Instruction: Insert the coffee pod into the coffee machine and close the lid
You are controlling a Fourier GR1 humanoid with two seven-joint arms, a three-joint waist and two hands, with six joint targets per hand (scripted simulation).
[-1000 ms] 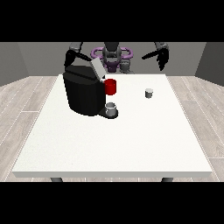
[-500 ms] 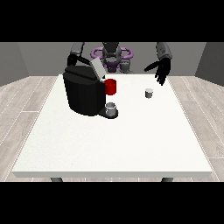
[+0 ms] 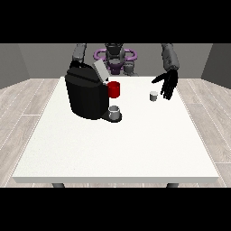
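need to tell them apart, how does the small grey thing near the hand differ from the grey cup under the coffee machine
The coffee pod stands free on the white table, beside the hand at the view's right; the grey cup sits on the base of the black coffee machine, below its red part. The pod looks smaller than the cup. Both are grey, upright and untouched.

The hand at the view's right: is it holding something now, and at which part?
Nothing is held. The hand at the view's right hangs open beside the small coffee pod, which stands alone on the table.
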